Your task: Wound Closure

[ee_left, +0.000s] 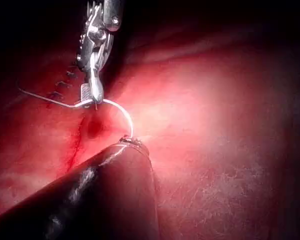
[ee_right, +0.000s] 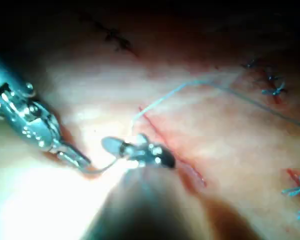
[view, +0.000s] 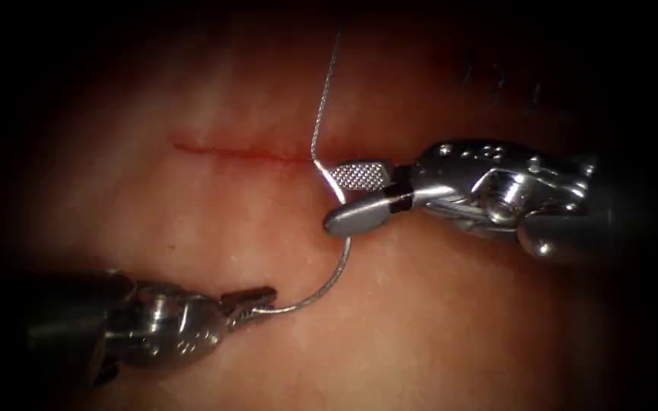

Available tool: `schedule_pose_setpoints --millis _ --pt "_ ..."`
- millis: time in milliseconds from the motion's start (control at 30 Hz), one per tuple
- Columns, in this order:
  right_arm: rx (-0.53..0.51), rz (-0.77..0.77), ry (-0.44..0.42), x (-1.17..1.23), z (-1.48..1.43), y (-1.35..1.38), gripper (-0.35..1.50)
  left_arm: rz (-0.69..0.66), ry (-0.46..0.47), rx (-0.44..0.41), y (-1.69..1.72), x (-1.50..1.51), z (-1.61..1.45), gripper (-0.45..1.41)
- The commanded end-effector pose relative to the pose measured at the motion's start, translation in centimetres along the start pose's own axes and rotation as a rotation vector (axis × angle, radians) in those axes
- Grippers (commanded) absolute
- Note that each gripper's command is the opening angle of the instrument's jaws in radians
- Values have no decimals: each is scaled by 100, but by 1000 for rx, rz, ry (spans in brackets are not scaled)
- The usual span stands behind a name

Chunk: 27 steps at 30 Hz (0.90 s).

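Note:
The curved needle hangs just above the tissue, below the right end of the cut, and is not in the tissue. My left tool comes in from the lower left, its jaws shut on one end of the needle. My right tool reaches in from the right with its jaws open, one on each side of the needle's other end. From that end the thread runs up across the cut. In the left wrist view the needle arcs between both tools.
Red fluid lines the cut. Several earlier stitches with blue knots sit on other cuts in the tissue. The thread trails over the tissue toward them. Dark stitch marks show at the back right.

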Motion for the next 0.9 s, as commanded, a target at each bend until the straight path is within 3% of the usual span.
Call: schedule_pose_setpoints --millis 33,333,367,400,500,533,733,900 --pt "-1 2 4 4 9 4 -35 0 2 1 -1 1 8 -45" --pt "-40 10 13 4 6 13 -35 -2 -2 8 -6 2 4 -45" --pt "-44 11 12 5 5 14 -35 -7 -1 12 -8 2 4 7" --pt "-45 11 16 6 4 15 -35 -14 2 21 -11 1 3 47" --pt "-52 -16 29 8 2 17 -35 -145 107 -12 -18 0 0 103" --pt "-50 -22 35 9 2 17 -35 -185 142 -23 -20 0 -2 111" --pt "-45 -151 52 16 -4 17 -35 -388 348 -93 -35 1 -20 121" --pt "-26 -329 63 24 -14 15 -35 -602 457 -197 -51 -5 -31 104"
